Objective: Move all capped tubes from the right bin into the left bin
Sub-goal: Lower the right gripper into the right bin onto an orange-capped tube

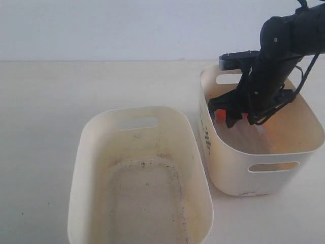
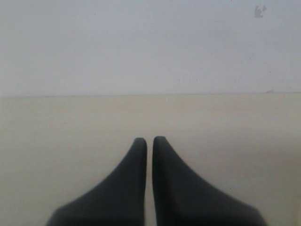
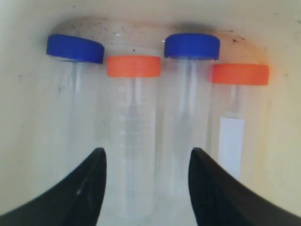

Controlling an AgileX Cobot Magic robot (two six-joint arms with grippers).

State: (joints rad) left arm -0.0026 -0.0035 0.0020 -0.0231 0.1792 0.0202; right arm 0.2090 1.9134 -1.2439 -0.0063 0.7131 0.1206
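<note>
The left bin (image 1: pixel 84 173), nearest and biggest in the exterior view, is sitting empty on the table (image 1: pixel 40 112) with its grimy floor showing, so none of the move is done yet. Just beside it, the right bin (image 1: pixel 233 168) is taking the right arm (image 1: pixel 284 35), which is reaching down inside with the right gripper (image 3: pixel 146 151) spread wide and holding nothing. In the right wrist view the four capped tubes (image 3: pixel 134 122) are lying side by side on that bin's floor, packed so that neighbours seem to be touching. The jaws are straddling the orange-capped tube (image 3: pixel 133 66), but one finger (image 3: pixel 207 188) is hanging over the blue-capped tube (image 3: pixel 192 45) next to it rather than over a gap. That is where I judge trouble is waiting: closing here could be pressing down on the neighbour or pinching two tubes at once, and the smooth round bodies could be rolling or squirting free. A loose hold could then be dropping a tube between the bins while crossing the rims. The left gripper (image 2: pixel 149 141) is idling over bare table, jaws nearly together and empty.
</note>
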